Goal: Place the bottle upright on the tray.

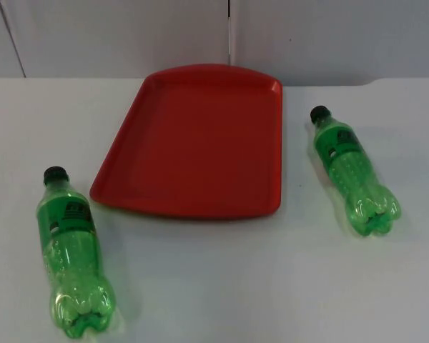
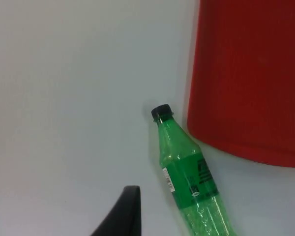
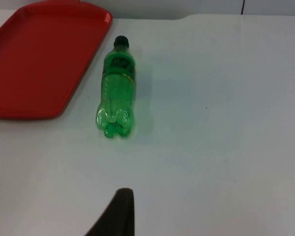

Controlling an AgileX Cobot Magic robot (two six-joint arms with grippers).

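Note:
A red tray (image 1: 193, 143) lies empty at the middle back of the table. Two green plastic bottles with black caps lie on their sides on the table. One bottle (image 1: 71, 257) lies left of the tray, cap toward the wall. The other bottle (image 1: 352, 171) lies right of it, cap toward the tray's far corner. My left gripper (image 2: 123, 216) hovers over bare table beside the left bottle (image 2: 191, 182) and touches nothing, with the tray's edge (image 2: 250, 73) beyond. My right gripper (image 3: 118, 214) stays well back from the right bottle's (image 3: 118, 88) base, with the tray (image 3: 34, 59) beside the bottle.
The white table top (image 1: 222, 286) stretches open in front of the tray and between the bottles. The grey partition wall (image 1: 129, 36) stands right behind the tray's far edge.

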